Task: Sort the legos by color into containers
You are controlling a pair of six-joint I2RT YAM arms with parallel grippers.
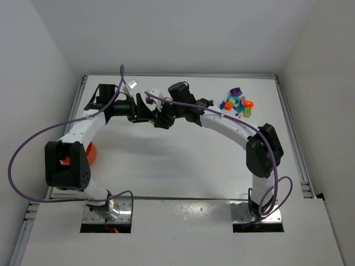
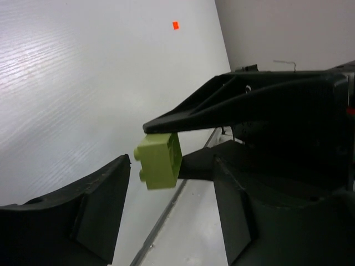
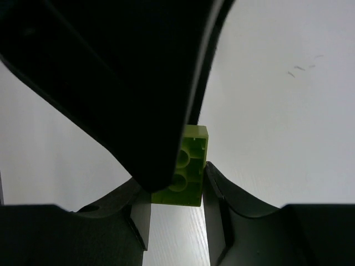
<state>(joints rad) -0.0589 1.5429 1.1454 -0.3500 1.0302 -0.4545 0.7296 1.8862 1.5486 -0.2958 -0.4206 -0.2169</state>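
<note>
A lime-green lego [image 3: 193, 160] is pinched between the two fingers of my right gripper [image 3: 176, 188], which is shut on it above the table's middle. My left gripper [image 2: 171, 159] faces it with its jaws open around the same green lego [image 2: 160, 160]; a gap shows between its left finger [image 2: 100, 208] and the brick. From above the two grippers meet tip to tip, left gripper [image 1: 145, 111] and right gripper [image 1: 161, 117]. The other legos [image 1: 237, 103] lie in a loose heap at the far right. An orange container [image 1: 91, 153] sits at the left, half hidden by the left arm.
A purple brick [image 1: 236, 91] tops the heap near the back edge. One tiny orange bit [image 2: 175, 25] lies alone on the white table. White walls close in the table on the left, back and right.
</note>
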